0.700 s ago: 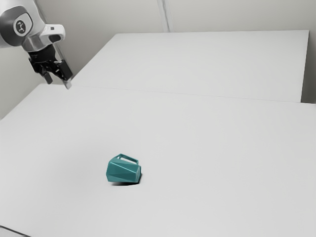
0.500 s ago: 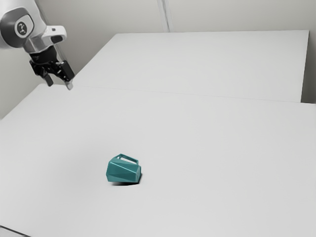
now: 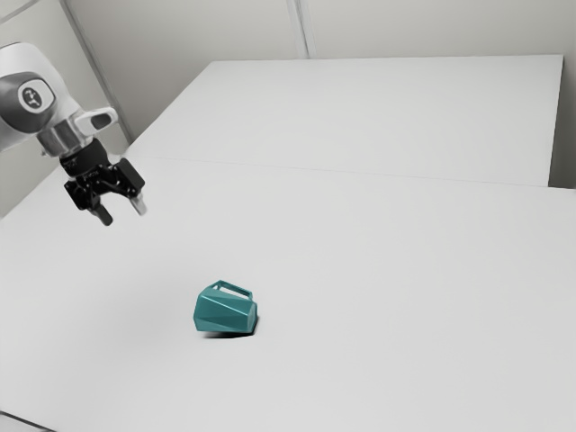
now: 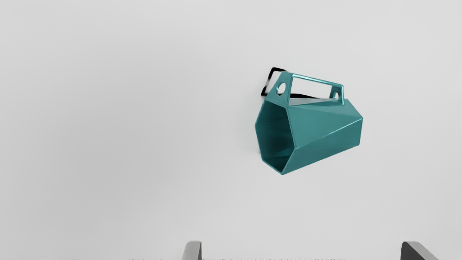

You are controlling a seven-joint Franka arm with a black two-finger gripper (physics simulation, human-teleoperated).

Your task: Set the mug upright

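Mug (image 4: 317,130) lies on its side, so the gripper (image 3: 123,214), wide open and empty, should straddle it squarely, clear of the handle (image 4: 317,81), before closing gently.

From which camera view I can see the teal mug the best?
The wrist view: there the mug appears large, and one looks into its open mouth and sees its handle clearly. The exterior view shows it smaller, lying on its side on the table, with its outer wall and handle.

teal mug (image 4: 321,130) (darker inside), white table (image 3: 405,279)
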